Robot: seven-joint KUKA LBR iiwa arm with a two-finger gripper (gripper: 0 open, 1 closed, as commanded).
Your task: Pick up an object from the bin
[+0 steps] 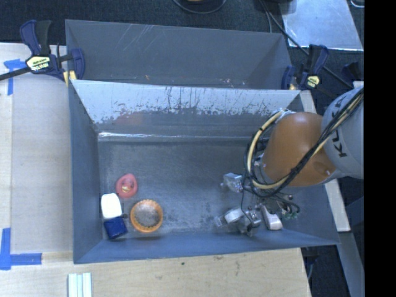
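My gripper (234, 198) is low over the bin floor at the front right, its two metal fingertips (232, 180) spread apart with only bare floor between them. The loose things lie far to its left, in the front left corner. Nearest is a round orange-rimmed lid or cup (146, 216) with a greyish middle. Behind that lies a small pink rounded piece (127, 185). A white block (111, 205) sits beside them, and a dark blue block (115, 228) touches its front side.
The arm, with its orange-brown wrist cover and looped cables, comes in over the bin's right wall. The bin's sloped walls close in right in front of and to the right of the gripper.
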